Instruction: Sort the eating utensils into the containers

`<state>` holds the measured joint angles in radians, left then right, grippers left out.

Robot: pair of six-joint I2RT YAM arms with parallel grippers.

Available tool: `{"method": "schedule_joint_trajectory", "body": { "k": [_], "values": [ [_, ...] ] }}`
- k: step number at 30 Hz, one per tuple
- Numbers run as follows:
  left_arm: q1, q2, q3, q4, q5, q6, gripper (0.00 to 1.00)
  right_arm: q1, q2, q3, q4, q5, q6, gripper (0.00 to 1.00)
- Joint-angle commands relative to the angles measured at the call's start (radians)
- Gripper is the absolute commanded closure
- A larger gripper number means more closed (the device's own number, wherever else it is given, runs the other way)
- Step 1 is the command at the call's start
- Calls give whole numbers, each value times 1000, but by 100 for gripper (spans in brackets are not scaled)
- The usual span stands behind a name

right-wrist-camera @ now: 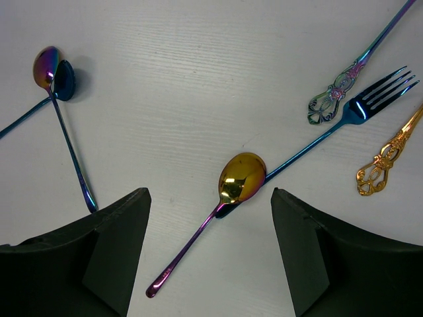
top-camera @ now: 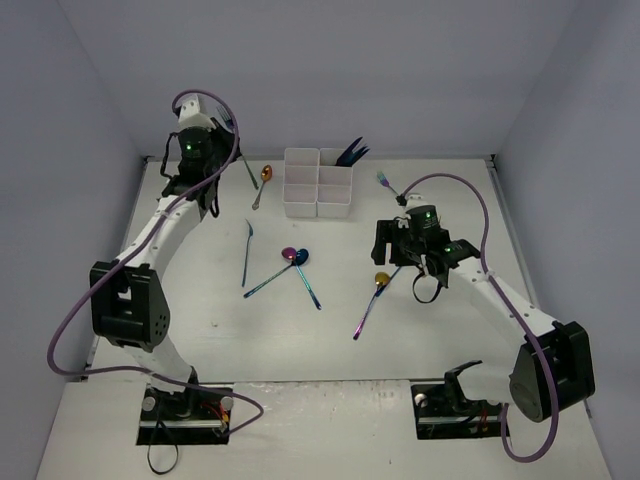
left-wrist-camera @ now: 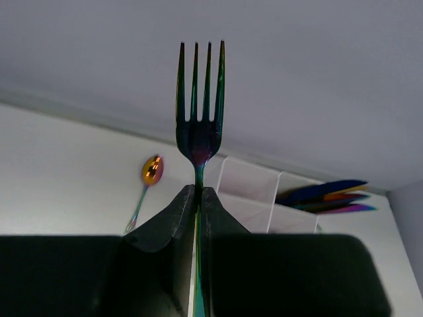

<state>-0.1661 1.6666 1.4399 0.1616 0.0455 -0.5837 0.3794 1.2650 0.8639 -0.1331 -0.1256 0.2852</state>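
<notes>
White table [top-camera: 300, 345] holds it all, and loose utensils lie across its middle, so the sort looks only partly done. Left arm [top-camera: 150, 240] reaches to the far left, beside the block. Right arm [top-camera: 505, 300] bends over the right-hand scatter, likely lining up a pick. Containers [top-camera: 318, 183] sit far centre as a white six-cell block. Only the back right cell shows content, a dark blue bunch [top-camera: 350, 153] leaning out because the cells are shorter than the pieces. Left gripper [left-wrist-camera: 198, 198] is pinched tight on the neck of an iridescent fork [left-wrist-camera: 200, 99]. Its tines point away from the wrist toward the back wall and its handle runs back between the fingers, a grip near the head that probably stops it swinging. Can't tell whether it's fully clear of the table. Right gripper [right-wrist-camera: 207, 205] has its jaws spread wide with nothing held, straddling the gold-bowled spoon [right-wrist-camera: 242, 177] from above. That bowl rests on the handle of a blue fork [right-wrist-camera: 360, 109], so the spoon likely goes first. A copper spoon [top-camera: 266, 174] lies just left of the block, and two crossed spoons [top-camera: 295, 257] lie mid-table.
</notes>
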Motion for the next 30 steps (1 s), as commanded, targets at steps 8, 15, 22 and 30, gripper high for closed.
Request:
{"method": "schedule_joint_trajectory", "body": {
  "k": [8,15,22,30],
  "values": [
    [-75,235,139,589,6,57,100,-1,-29,24,9,-34,-15,29],
    [-97,386,245,778,26,37,100,-2,-4,24,4,-58,-9,29],
    [-127,491,338,866,-3,60,100,0,5,12,-1,-65,-12,29],
    [-149,557,406,861,-19,101,100,0,35,15,-8,-54,-23,29]
  ]
}}
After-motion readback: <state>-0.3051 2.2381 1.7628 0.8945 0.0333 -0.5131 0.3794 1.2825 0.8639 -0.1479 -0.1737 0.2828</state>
